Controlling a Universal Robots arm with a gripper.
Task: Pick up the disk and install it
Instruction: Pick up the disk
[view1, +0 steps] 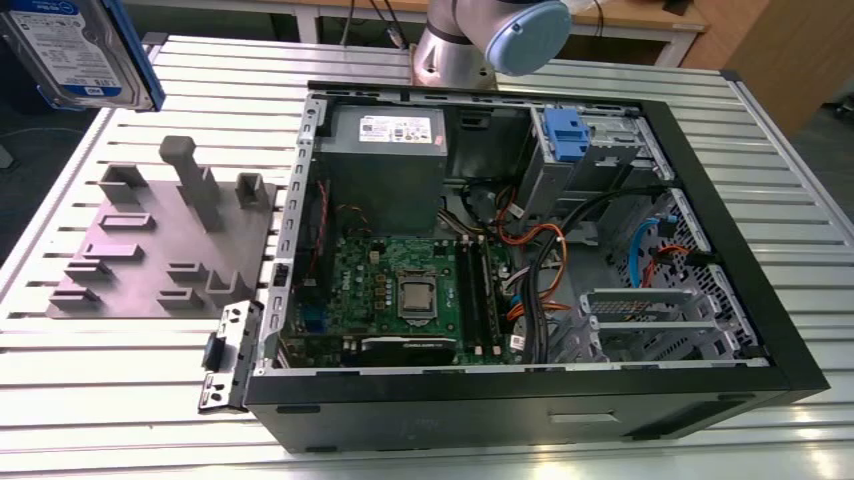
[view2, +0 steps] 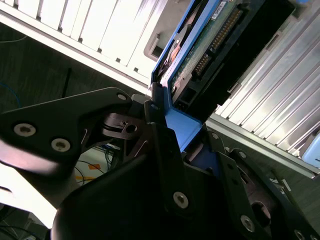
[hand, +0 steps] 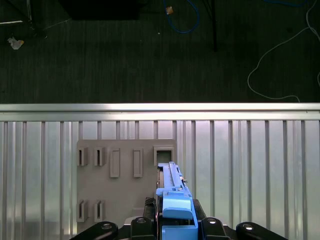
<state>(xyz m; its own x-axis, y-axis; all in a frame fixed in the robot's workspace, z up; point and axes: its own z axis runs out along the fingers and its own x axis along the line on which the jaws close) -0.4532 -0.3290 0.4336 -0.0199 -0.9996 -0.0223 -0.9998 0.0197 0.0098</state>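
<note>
The gripper (view2: 185, 135) is clamped on the blue end tab of the disk (view1: 80, 50). The disk hangs in the air well apart from the open computer case (view1: 534, 410), off the case's wall on the exterior view's left and above the grey fixture block (view1: 147, 250) beside that wall. The step in hand appears to be the carry. Maintain a firm, centred grip, since the tab alone bears the load. Clear the block's upright posts and the raised case rim. Inside the case, orange cables (view1: 534, 240) crowd the room near the blue latch (view1: 567, 135); approach room there looks tight.
</note>
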